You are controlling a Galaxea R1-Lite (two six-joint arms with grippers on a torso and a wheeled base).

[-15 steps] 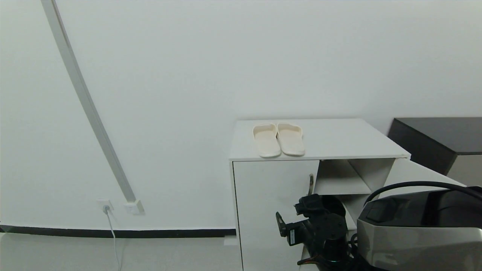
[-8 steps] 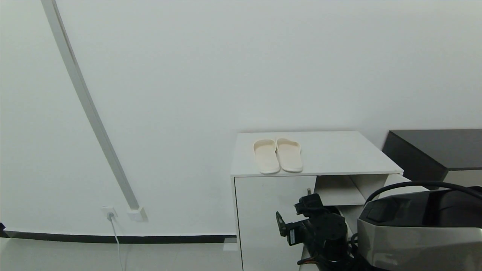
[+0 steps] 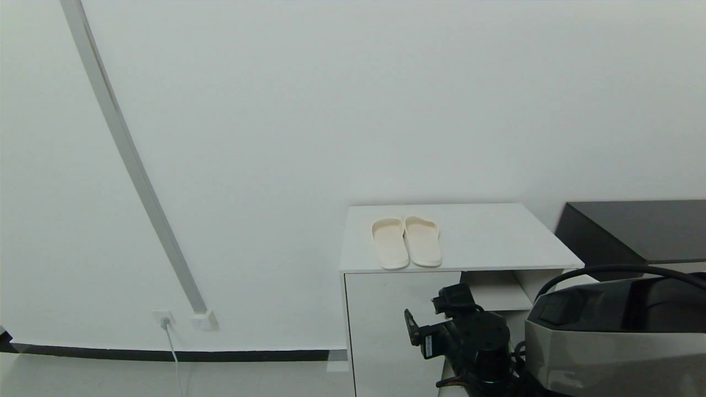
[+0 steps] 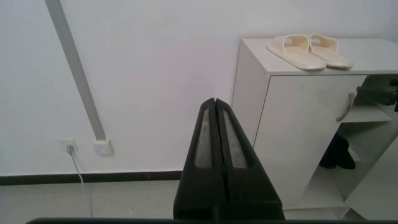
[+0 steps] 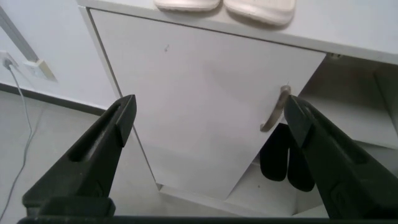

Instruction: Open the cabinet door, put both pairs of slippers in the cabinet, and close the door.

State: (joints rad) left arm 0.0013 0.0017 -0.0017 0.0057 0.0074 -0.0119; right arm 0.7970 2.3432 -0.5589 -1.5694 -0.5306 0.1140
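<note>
A cream pair of slippers (image 3: 407, 241) lies side by side on top of the white cabinet (image 3: 485, 237). The cabinet's left door (image 5: 205, 106) is closed and has a metal handle (image 5: 274, 109) at its edge. The right half stands open, and a black pair of slippers (image 5: 288, 160) rests on the bottom inside. My right gripper (image 5: 208, 106) is open and faces the closed door from a short distance, its fingers apart from the door. My left gripper (image 4: 216, 140) is shut on nothing, well back from the cabinet (image 4: 298, 124).
A dark table (image 3: 634, 231) stands right of the cabinet. A grey conduit (image 3: 127, 154) runs down the wall to a socket with a plugged cable (image 3: 164, 321). Bare floor (image 4: 93, 199) lies left of the cabinet. A shelf (image 3: 491, 292) shows in the open half.
The whole head view has shifted, so the cabinet and wall socket sit lower in the picture: the camera moved. The slippers and door keep their places.
</note>
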